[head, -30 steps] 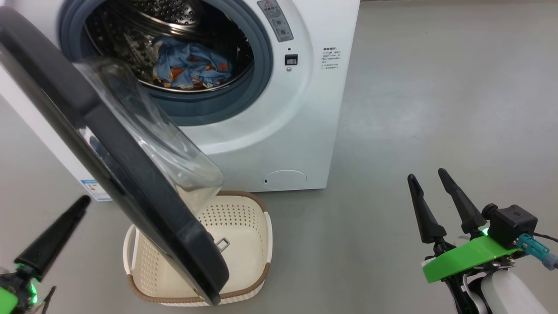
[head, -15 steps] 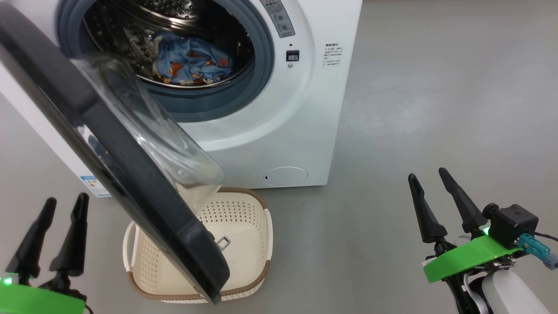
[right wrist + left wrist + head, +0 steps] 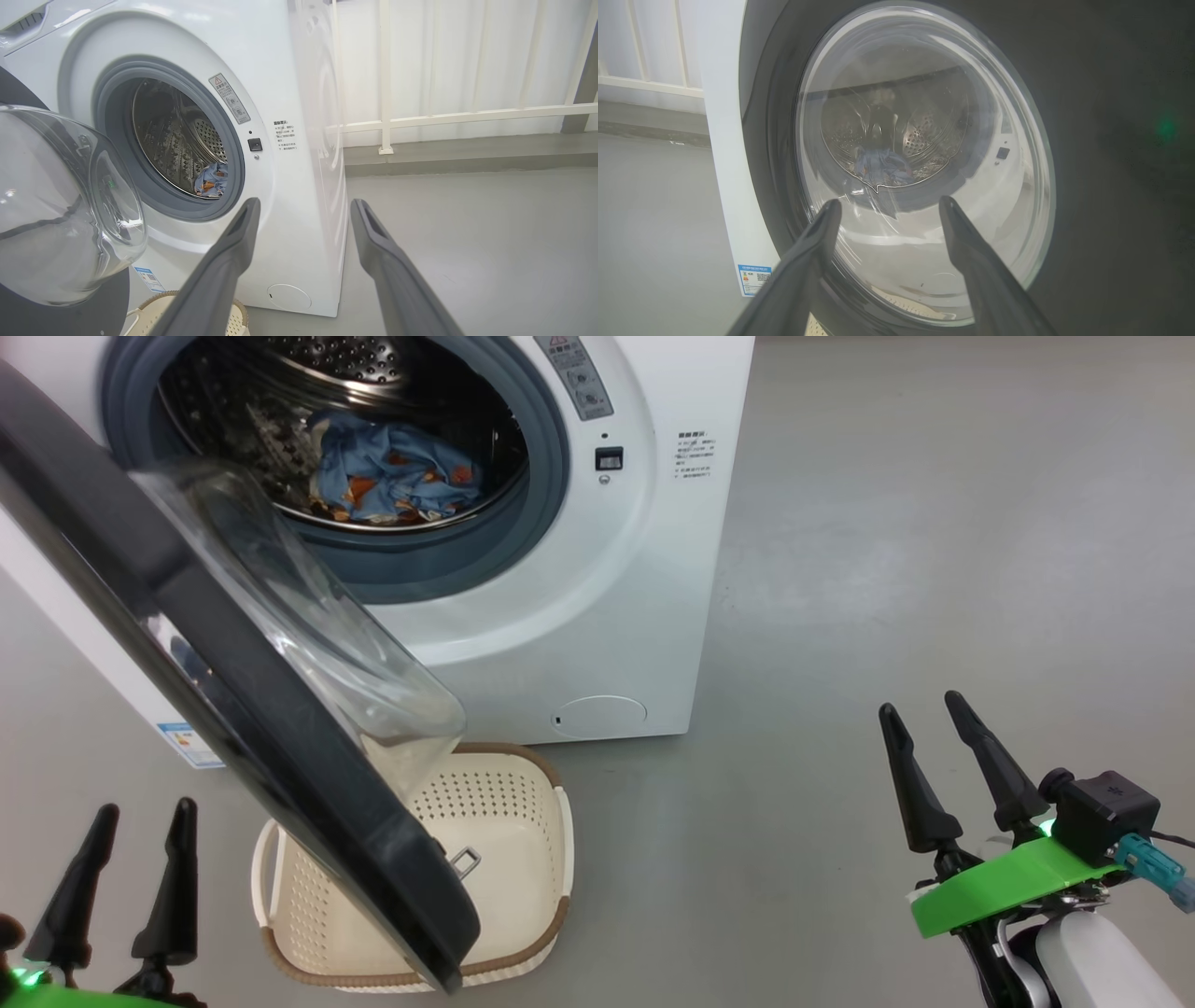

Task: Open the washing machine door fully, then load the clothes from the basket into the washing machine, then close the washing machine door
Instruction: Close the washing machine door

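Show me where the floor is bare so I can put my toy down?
Widest bare floor lies right of the washing machine, ahead of the right hand. It is crowded in front: the open door hangs over the basket.

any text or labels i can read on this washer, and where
No words are legible.
Grey sticker on the washer front: red warning triangle, text too small.
Black print right of it: too small.
Blue label low on the washer: text blurred.
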You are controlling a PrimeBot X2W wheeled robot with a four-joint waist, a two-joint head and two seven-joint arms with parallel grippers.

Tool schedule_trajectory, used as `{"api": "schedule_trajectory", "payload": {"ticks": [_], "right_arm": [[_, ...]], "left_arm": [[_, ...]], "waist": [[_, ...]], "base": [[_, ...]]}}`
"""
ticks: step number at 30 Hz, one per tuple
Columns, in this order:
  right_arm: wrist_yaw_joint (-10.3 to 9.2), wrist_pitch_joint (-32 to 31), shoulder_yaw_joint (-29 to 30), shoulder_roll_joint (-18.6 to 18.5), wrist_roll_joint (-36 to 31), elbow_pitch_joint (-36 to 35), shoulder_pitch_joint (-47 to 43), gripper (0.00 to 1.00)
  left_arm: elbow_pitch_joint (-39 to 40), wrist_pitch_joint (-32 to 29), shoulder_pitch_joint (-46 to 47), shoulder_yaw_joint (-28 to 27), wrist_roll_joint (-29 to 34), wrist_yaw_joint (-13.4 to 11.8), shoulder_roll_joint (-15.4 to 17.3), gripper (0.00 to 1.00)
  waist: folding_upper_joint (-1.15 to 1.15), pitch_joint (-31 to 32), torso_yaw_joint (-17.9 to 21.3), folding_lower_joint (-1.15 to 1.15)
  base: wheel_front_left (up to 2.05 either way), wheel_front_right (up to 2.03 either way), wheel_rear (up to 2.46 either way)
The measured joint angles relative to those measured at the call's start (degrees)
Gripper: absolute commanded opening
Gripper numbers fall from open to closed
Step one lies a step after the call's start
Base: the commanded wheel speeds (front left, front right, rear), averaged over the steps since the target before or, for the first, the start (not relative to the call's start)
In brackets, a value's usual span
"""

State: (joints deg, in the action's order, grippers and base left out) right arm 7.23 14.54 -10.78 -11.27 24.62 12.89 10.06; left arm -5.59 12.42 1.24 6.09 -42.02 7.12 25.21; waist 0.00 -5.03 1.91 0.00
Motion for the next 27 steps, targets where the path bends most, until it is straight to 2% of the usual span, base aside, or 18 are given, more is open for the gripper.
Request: {"api": "schedule_trajectory", "payload": {"ticks": [4, 15, 27], "right_arm": [[0.00, 0.00, 0.22, -0.01, -0.04, -0.31, -0.01, 1.00], [0.00, 0.00, 1.45, -0.04, -0.07, -0.64, -0.03, 1.00], [0.00, 0.00, 1.33, -0.03, -0.07, -0.58, -0.03, 1.00]], "left_arm": [[-1.79, 1.30, 0.02, -0.23, 2.19, 0.07, -0.41, 1.00], [-3.38, 1.80, 0.03, -3.81, 7.56, 0.07, -5.00, 1.00], [-3.39, 2.21, -0.01, -4.66, 9.32, 0.07, -6.45, 1.00]], "waist": [[0.00, 0.08, 0.25, 0.00], [0.00, 0.42, 0.26, 0.00], [0.00, 0.77, 0.07, 0.00]], "base": [[0.00, 0.00, 0.00], [0.00, 0.00, 0.00], [0.00, 0.00, 0.00]]}}
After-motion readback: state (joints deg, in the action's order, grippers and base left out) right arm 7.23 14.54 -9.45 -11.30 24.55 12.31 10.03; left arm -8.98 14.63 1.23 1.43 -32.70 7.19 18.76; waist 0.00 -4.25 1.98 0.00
